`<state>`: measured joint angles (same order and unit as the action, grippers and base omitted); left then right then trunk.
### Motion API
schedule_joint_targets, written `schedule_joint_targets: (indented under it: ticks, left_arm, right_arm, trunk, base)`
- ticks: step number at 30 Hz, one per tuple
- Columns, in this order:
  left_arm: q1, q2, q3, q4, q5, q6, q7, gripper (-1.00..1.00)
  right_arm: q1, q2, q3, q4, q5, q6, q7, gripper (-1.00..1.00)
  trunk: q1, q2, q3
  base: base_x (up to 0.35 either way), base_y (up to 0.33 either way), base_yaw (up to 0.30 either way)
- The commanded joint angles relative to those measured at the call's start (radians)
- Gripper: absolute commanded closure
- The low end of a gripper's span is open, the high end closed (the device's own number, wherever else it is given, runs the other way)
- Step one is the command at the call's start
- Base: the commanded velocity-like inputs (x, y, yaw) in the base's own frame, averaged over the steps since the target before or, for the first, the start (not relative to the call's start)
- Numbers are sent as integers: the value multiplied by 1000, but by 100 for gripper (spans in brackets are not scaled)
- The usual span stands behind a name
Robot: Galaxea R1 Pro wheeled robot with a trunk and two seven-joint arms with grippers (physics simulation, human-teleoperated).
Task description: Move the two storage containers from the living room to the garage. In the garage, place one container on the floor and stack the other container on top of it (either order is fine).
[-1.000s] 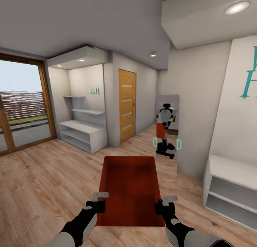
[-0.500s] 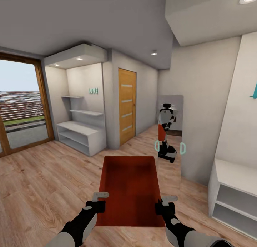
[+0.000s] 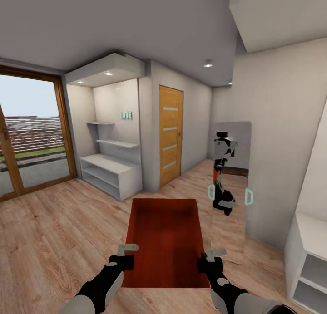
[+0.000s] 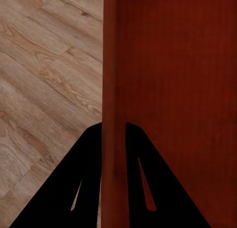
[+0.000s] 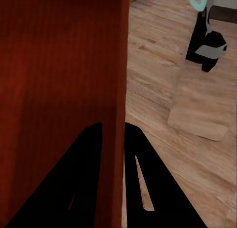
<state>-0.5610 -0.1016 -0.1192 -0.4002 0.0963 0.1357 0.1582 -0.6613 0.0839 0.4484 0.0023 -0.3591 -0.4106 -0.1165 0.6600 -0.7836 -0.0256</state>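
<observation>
I hold one orange-red storage container (image 3: 165, 241) level in front of me above light wood-plank flooring. My left gripper (image 3: 128, 257) is shut on its left wall, and in the left wrist view the thin wall (image 4: 109, 90) runs between the two dark fingers (image 4: 86, 159). On the opposite side my right gripper (image 3: 205, 261) is shut on the right wall, which the right wrist view shows as a thin edge (image 5: 120, 80) between its fingers (image 5: 136, 154). The bin's inside is bare.
A tall mirror (image 3: 230, 187) leans on the right wall and reflects me. A wooden door (image 3: 170, 134) stands ahead beside a white shelf niche (image 3: 111, 173). A glass patio door (image 3: 29, 137) is at the left, a white shelf unit (image 3: 311, 259) at the right.
The camera has moved with the base: door, niche and mirror have slid rightward in the picture, and the right shelf unit has slipped toward the edge. Both grippers keep their hold on the container.
</observation>
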Motion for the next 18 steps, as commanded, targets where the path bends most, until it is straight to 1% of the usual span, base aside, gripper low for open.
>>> schedule_joint_targets:
  ticks: [1,12,14,18]
  left_arm:
    - [0,0,-8,-2,8,5,14,100]
    - [0,0,-8,-2,8,5,14,100]
    - [0,0,-8,-2,8,5,14,100]
    - [0,0,-8,-2,8,5,14,100]
  right_arm:
    - [-1,0,-23,1,-18,-5,-5,100]
    - [-1,0,-24,1,-18,-5,-5,100]
    - [-1,0,-24,1,-18,-5,-5,100]
    - [-1,0,-25,1,-18,-5,-5,100]
  trunk:
    - [1,-1,-2]
    - [1,-1,-2]
    - [1,-1,-2]
    - [1,-1,-2]
  base:
    - [322,0,246]
    - [322,0,247]
    - [322,0,107]
    - [322,0,16]
